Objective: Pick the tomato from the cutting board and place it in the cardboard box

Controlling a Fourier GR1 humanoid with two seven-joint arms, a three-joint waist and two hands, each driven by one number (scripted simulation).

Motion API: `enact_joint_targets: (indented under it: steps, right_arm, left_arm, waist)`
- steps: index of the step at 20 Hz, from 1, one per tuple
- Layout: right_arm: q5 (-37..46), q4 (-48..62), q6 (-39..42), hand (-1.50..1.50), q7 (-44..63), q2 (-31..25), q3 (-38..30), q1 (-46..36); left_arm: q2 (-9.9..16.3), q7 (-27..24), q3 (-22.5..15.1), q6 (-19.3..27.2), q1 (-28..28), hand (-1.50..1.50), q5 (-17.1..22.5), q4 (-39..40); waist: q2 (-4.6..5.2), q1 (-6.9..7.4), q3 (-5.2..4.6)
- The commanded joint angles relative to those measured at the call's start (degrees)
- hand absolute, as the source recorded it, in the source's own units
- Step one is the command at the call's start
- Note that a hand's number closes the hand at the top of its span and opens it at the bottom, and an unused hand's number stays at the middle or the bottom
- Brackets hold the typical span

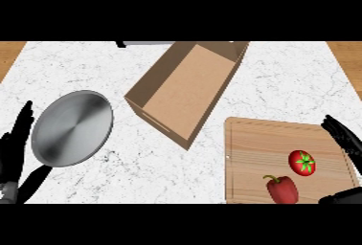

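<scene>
The white marbled desk (283, 81) fills the head view. On it, toward twelve o'clock, the cardboard box (185, 91) lies open-topped and slanted, its long axis running from one o'clock down to seven, with nothing visible inside. The wooden cutting board (262, 143) sits at four o'clock, its upper left corner near the box's lower end. A round metal plate (72, 128) lies at nine o'clock, well apart from the board. On the board, the tomato (302, 162) rests toward its right side, with a red pepper (282, 189) just beside it at seven o'clock of the tomato.

The left hand (14, 153) stands at the view's left edge, fingers straight, resting beside the plate. The right hand (344, 135) shows at the right edge, fingers straight and close together and holding nothing, over the board's right rim near the tomato.

The pick has apparently not begun. Next, the right hand would need to move toward eight o'clock, curl round the tomato without nudging the pepper, then carry it toward eleven o'clock into the box.
</scene>
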Motion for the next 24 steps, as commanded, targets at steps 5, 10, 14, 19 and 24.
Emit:
enact_joint_targets:
  steps: [5,10,14,19,24]
  right_arm:
    - [11.65,18.51,2.37,-1.50,-24.81,-5.54,-2.04,-3.32]
    - [22.07,16.84,-2.08,-1.50,-18.19,-12.23,2.84,-7.25]
    - [27.34,17.87,0.93,-1.50,-15.87,-14.90,6.00,-11.61]
    - [34.93,14.20,2.06,-1.50,-3.23,-13.91,11.14,-17.41]
    - [38.85,11.35,5.11,-1.50,3.19,-7.61,13.23,-18.21]
  left_arm:
    - [1.16,-0.40,0.65,-3.81,-5.17,0.00,-0.63,4.77]
    - [-1.15,-1.91,-0.38,-2.89,-4.85,0.00,-1.96,6.38]
    - [-0.63,-0.38,0.57,-3.75,-8.32,0.00,-2.57,7.84]
    - [-0.84,-0.21,1.35,-4.73,-7.30,0.00,-2.19,7.11]
    - [-0.81,-1.56,3.12,-6.15,-6.09,0.00,-3.26,8.63]
  waist:
    - [-0.14,1.67,-0.11]
    - [-0.23,1.97,-0.26]
    - [-0.22,1.81,-0.28]
    - [-0.33,2.38,-0.31]
    - [-0.48,1.91,-0.30]
